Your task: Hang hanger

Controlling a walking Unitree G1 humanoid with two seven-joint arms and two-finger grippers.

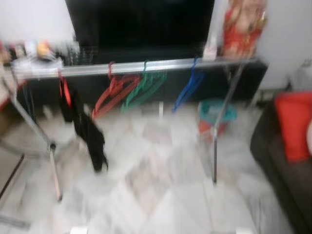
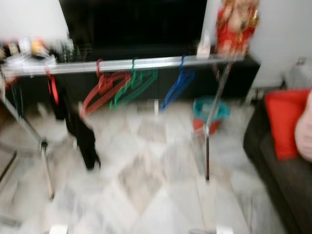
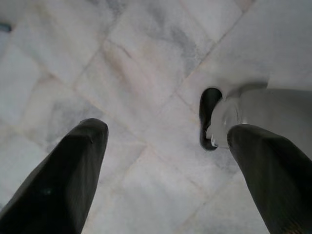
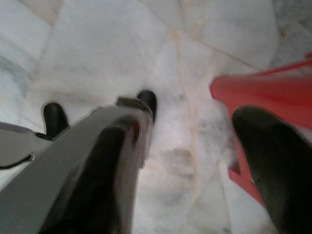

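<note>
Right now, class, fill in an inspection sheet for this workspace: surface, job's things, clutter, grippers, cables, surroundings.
Surface: pale marble floor.
Job's things: silver rail carrying red hanger, green hanger, blue hanger.
Clutter: black garment hanging from the rail; teal basket; a red plastic stool beside the right gripper.
Grippers: left gripper open, empty, over the floor; right open.
Cables: nothing seen.
Surroundings: dark cabinet, red cushion.

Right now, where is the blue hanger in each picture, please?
Left eye view: the blue hanger hangs on the silver rail, toward its right end, right of the green hanger.
Right eye view: same place on the rail, left of the red figure.
Left wrist view: floor tiles, no blue hanger.
Right wrist view: none either.
Shared landmark: the silver rail.
</note>
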